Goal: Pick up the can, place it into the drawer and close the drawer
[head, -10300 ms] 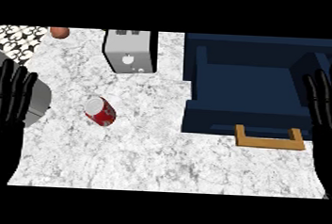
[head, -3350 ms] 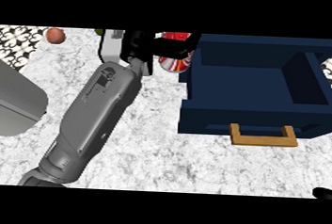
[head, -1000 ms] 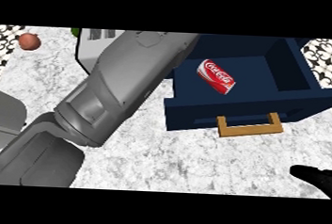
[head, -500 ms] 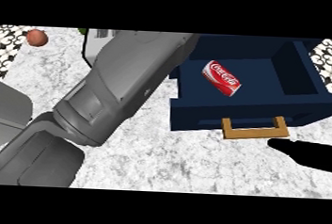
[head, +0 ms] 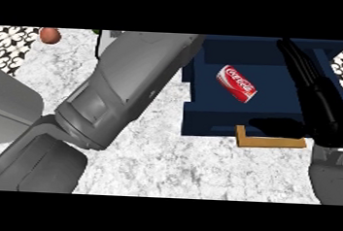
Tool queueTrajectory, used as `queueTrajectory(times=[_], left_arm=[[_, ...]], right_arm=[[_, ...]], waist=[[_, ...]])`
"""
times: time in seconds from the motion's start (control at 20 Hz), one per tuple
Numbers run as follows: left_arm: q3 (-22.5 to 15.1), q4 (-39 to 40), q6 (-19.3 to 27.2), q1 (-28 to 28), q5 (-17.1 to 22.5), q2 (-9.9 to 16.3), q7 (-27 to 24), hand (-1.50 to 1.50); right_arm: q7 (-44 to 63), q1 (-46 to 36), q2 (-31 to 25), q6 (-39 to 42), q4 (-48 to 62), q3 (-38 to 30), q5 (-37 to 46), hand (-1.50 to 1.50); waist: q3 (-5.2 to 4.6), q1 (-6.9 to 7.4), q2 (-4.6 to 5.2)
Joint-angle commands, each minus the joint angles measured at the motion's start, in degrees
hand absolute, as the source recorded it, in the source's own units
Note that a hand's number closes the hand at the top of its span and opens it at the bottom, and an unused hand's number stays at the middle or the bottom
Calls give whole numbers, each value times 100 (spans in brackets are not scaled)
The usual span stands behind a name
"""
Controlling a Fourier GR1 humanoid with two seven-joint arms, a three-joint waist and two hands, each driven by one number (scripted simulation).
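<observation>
Marble counter [head: 201,162]; red can [head: 237,83], script probably Coca-Cola, in drawer [head: 203,121]; right hand [head: 315,102] fingers straight; left unseen.

My left forearm [head: 125,93] is a broad, smooth grey shell built from rounded, panelled segments with visible seams between them. My right hand [head: 314,114] is matte black, with long slender fingers [head: 295,57] and a stubby thumb [head: 274,127]. It joins a grey wrist casing [head: 333,175].
</observation>
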Motion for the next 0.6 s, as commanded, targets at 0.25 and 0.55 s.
queueTrajectory(times=[0.25,0.55], left_arm=[[167,-130,-430,-8,7,348,235,-150],[174,-316,-209,249,-142,420,264,-150]], right_arm=[[-791,-866,182,-1029,2468,338,1231,-150],[-972,-1600,628,-1938,4060,180,1623,-150]], waist=[[-2,257,-52],[-4,315,-88]])
